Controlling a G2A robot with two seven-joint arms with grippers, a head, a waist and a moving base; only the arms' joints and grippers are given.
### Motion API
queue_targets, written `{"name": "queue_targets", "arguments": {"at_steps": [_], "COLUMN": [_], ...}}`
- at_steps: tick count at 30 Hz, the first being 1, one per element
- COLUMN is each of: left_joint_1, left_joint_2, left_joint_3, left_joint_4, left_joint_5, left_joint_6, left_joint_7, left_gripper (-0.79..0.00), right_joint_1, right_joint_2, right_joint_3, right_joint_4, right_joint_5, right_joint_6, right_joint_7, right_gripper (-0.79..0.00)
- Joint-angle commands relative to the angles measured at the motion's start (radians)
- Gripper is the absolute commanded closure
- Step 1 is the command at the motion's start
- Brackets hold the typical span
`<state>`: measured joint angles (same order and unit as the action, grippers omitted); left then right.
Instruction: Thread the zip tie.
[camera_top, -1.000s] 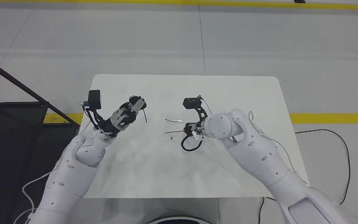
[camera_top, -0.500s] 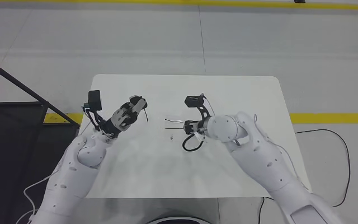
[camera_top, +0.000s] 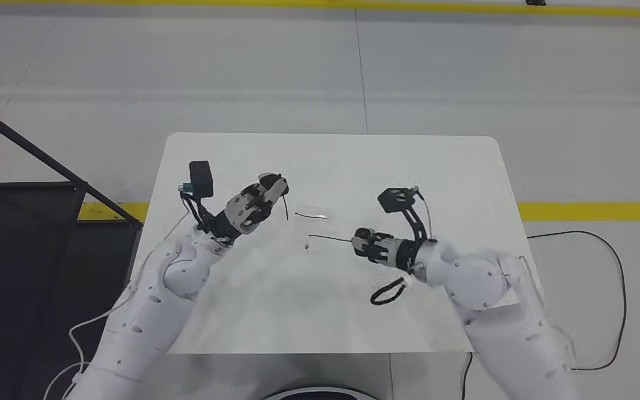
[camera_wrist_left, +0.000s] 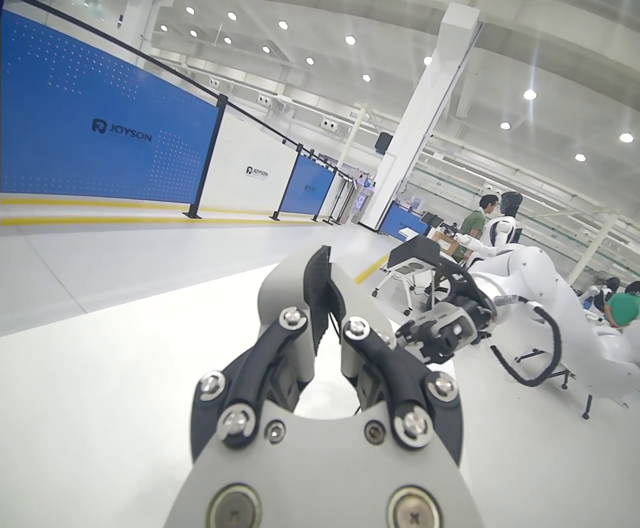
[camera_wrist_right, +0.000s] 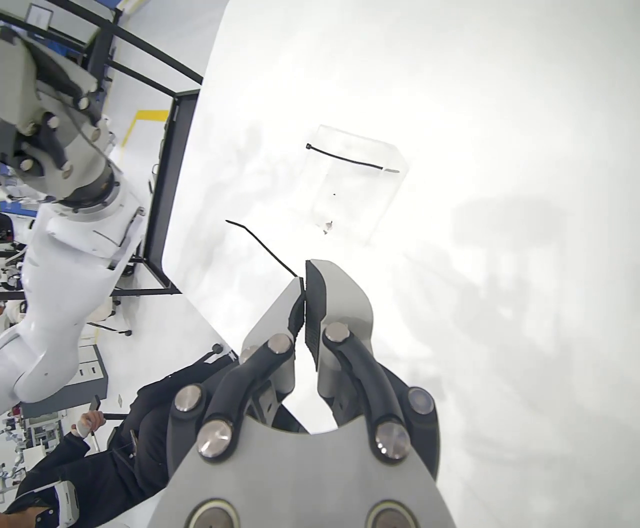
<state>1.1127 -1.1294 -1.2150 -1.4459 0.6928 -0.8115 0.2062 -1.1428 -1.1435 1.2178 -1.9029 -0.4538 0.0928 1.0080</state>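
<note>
My right gripper (camera_top: 357, 240) (camera_wrist_right: 304, 274) is shut on one end of a thin black zip tie (camera_top: 330, 238) (camera_wrist_right: 260, 246). The tie's free end sticks out toward the left arm, just in front of a small clear box (camera_top: 308, 227) (camera_wrist_right: 352, 192). Another black zip tie (camera_top: 312, 212) (camera_wrist_right: 345, 159) lies across the top of that box. My left gripper (camera_top: 276, 189) (camera_wrist_left: 330, 287) sits left of the box, shut on a short black zip tie piece (camera_top: 286, 207) that hangs below its fingers. The two grippers face each other, apart, with the box between them.
The white table (camera_top: 440, 170) is bare to the right and at the front. A black cable loop (camera_top: 386, 292) hangs under the right wrist. A black frame (camera_top: 45, 160) stands beyond the table's left edge.
The right gripper has pulled back to the right and toward the front, away from the box, with its tie. The left gripper has shifted right, closer to the box.
</note>
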Motion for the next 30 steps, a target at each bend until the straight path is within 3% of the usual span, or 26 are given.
{"name": "queue_targets", "arguments": {"at_steps": [1, 5, 21, 30], "left_joint_1": [0.008, 0.008, 0.021, 0.048], "left_joint_2": [-0.006, -0.006, -0.009, -0.028], "left_joint_3": [0.015, 0.015, 0.017, 0.019], "left_joint_4": [-0.012, -0.012, -0.036, -0.016], "left_joint_5": [0.057, 0.057, 0.040, 0.119], "left_joint_6": [0.020, 0.020, 0.044, 0.077], "left_joint_7": [0.046, 0.046, 0.052, 0.258], "left_gripper": [0.000, 0.000, 0.000, 0.000], "right_joint_1": [-0.041, -0.095, -0.104, -0.108], "right_joint_2": [0.007, 0.019, 0.017, 0.015], "right_joint_3": [0.043, 0.096, 0.090, 0.120], "right_joint_4": [-0.025, -0.055, -0.052, -0.073], "right_joint_5": [0.041, 0.072, 0.075, 0.212], "right_joint_6": [-0.041, -0.111, -0.076, 0.006], "right_joint_7": [0.014, 0.034, -0.006, -0.054], "right_gripper": [0.000, 0.000, 0.000, 0.000]}}
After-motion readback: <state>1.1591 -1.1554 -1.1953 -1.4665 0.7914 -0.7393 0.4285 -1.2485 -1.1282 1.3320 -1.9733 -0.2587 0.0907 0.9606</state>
